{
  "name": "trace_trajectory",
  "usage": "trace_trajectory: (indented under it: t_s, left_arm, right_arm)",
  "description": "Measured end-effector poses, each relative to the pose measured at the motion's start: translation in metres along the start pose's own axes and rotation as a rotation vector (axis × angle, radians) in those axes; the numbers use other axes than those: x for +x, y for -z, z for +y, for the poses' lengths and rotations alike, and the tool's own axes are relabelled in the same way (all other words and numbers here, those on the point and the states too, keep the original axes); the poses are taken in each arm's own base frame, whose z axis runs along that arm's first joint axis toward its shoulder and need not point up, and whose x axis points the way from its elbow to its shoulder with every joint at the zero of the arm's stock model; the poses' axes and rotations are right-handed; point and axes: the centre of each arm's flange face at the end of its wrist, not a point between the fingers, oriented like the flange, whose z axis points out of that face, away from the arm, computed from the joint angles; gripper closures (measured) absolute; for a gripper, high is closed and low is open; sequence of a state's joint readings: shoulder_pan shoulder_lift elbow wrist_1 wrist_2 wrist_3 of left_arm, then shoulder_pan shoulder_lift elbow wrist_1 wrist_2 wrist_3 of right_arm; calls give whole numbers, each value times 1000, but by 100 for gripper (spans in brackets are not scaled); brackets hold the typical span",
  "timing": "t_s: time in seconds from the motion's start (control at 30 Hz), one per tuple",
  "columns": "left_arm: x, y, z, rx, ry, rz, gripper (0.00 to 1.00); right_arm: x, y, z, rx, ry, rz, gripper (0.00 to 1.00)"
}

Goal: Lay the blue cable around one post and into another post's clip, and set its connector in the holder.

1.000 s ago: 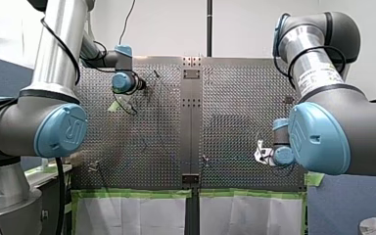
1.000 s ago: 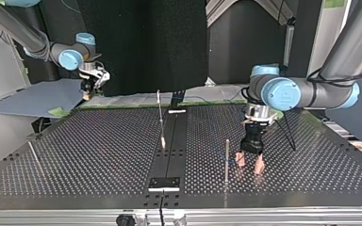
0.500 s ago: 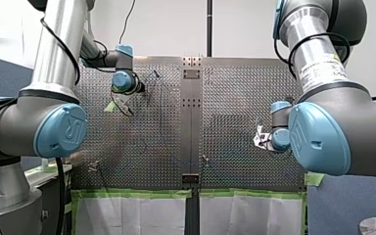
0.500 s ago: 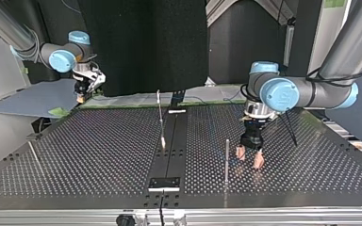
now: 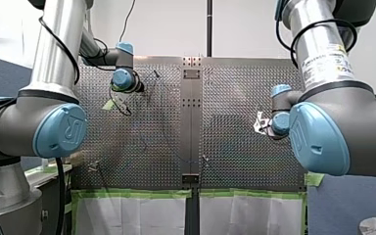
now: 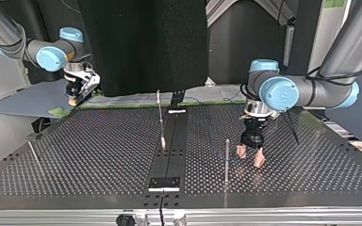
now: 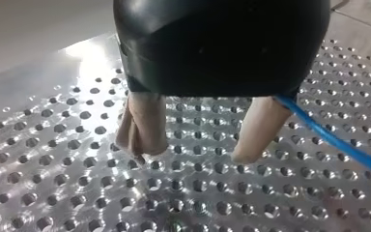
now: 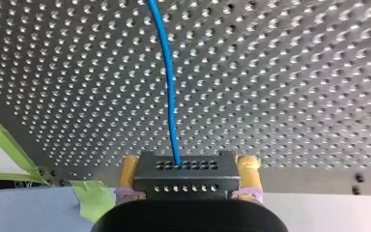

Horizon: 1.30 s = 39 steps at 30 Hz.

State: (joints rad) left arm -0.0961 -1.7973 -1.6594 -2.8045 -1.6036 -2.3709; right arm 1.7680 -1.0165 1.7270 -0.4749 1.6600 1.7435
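The black connector [image 8: 186,180] is held pinched between the yellow-padded fingers [image 8: 249,169] of the right gripper [image 8: 188,166] at the edge of the perforated tabletop [image 8: 294,96], and the blue cable [image 8: 169,82] is seen running from it ahead over the holes. The left gripper [image 7: 193,157] is poised just above the tabletop, its beige fingers [image 7: 142,128] spread with nothing between them; the cable is seen just beside one finger. In the top view a thin upright post [image 6: 226,160] is seen near that gripper

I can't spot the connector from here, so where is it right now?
The connector is clamped in my right gripper, at the top view's far left, with the blue cable leading out of it over the perforated table.
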Motion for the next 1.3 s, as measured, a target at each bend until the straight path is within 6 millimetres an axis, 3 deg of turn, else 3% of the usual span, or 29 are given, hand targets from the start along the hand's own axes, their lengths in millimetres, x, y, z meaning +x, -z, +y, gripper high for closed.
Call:
trace_trajectory:
  t_s: [0.37,0.7,0.9,1.0,1.3]
  left_arm:
    - [-1,0,1,-2,8,-2,0]
    - [-2,-1,2,-3,13,-4,0]
    - [-2,-1,2,-2,13,-4,0]
    - [-2,-1,2,-3,13,-4,0]
    - [-2,-1,2,-4,12,-6,0]
  right_arm:
    - [62,14,-9,21,-15,82,77]
    - [151,26,-15,-5,26,182,77]
    - [193,37,-17,-26,66,227,77]
    - [200,41,-17,-34,94,218,77]
    - [187,42,-6,-60,125,154,77]
